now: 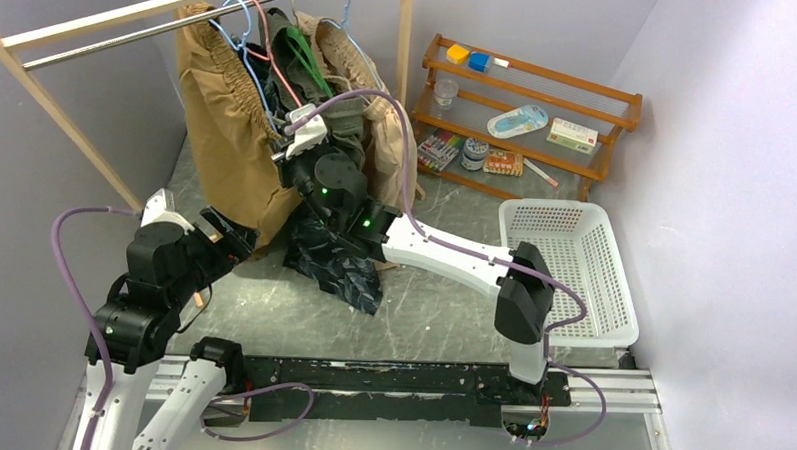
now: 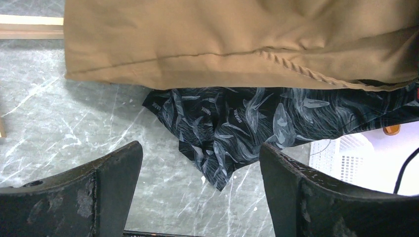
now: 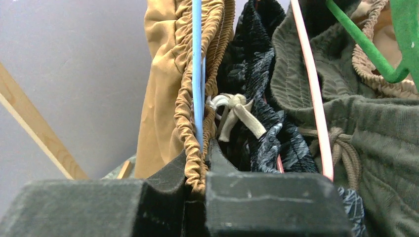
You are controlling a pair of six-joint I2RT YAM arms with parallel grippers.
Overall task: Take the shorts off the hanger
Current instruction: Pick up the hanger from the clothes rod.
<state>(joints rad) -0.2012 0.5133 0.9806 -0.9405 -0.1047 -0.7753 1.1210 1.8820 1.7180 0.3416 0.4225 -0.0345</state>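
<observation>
Several pairs of shorts hang bunched on hangers from the rail (image 1: 171,22). The tan-brown shorts (image 1: 228,129) are at the left on a blue hanger (image 3: 197,74). My right gripper (image 3: 197,159) is shut on their gathered waistband (image 3: 190,123), right beside the blue wire. The dark navy patterned shorts (image 3: 257,74) hang behind on a pink hanger (image 3: 309,74), their leg trailing onto the table (image 1: 328,258). The olive green shorts (image 3: 375,128) are on a green hanger (image 3: 365,49), and the beige pair (image 1: 382,144) is farthest right. My left gripper (image 2: 199,148) is open and well above the table, beside the lower part of the tan shorts (image 2: 197,74), holding nothing.
A white basket (image 1: 573,261) stands on the table at the right. A wooden shelf (image 1: 529,99) with small items leans at the back right. The rack's slanted wooden leg (image 1: 68,123) is at the left. The walls close in on both sides.
</observation>
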